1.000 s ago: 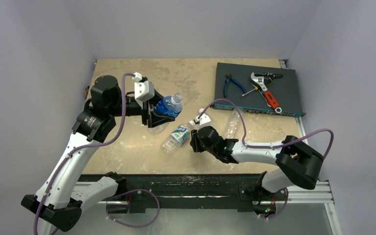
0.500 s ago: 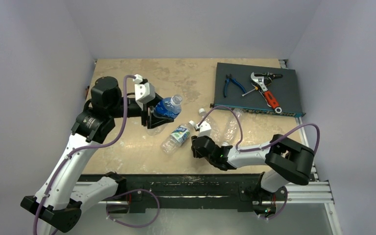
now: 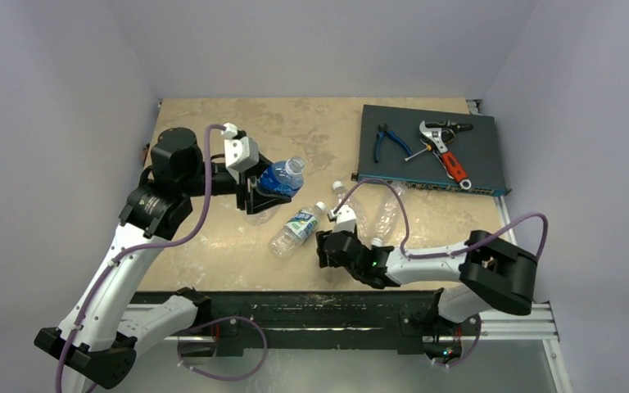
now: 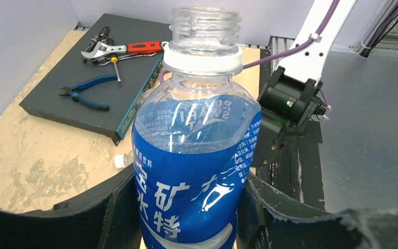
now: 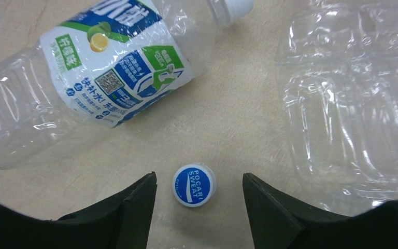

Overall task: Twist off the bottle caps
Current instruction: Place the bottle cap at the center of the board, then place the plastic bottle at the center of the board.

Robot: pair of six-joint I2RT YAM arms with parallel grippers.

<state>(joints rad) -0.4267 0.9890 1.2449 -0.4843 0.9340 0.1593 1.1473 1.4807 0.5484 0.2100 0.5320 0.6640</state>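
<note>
Left wrist cam: left claw (image 4: 189,212) clamped on blue-label bottle (image 4: 197,171), fingers either side of the lower body, label wall visibly dented betw them. Neck (image 4: 203,23) is bare, threads showing, no cap on it. Top cam puts that bottle over the left half of the tabletop (image 3: 213,246), roughly mid-depth, neck pointing toward the right side.

Right wrist cam: right claw (image 5: 199,179) partway open, hanging low near the middle of the front edge. Blue cap (image 5: 194,185) lies flat on the tabletop betw the fingers, logo up, touching neither (so loose, not held).

Rest of the job:
- Green-label bottle (image 5: 109,78) lies on its side just beside the right claw, on the left-arm side, white cap (image 5: 234,6) on it.
- Two clear bottles (image 3: 386,209) lie side by side on the claw's other side, toward the dark slab (image 3: 483,143) w/ hand tools at the far right corner. One shows a white cap at its far end. Can't tell for the other.

Handling, my read:
- All look empty: thin plastic, v. light, soft walls, round so they roll.
- A body squeeze will prob crumple before it resists twist, and the unlabelled ones look slick + crinkled.
- Better to grab high, at the shoulder/neck ring where it's stiffest, w/ the 2nd claw across the cap dia on the ribbed rim.
- Caps are small + shallow and easy to slip off, so they need a square, centred bite.
</note>
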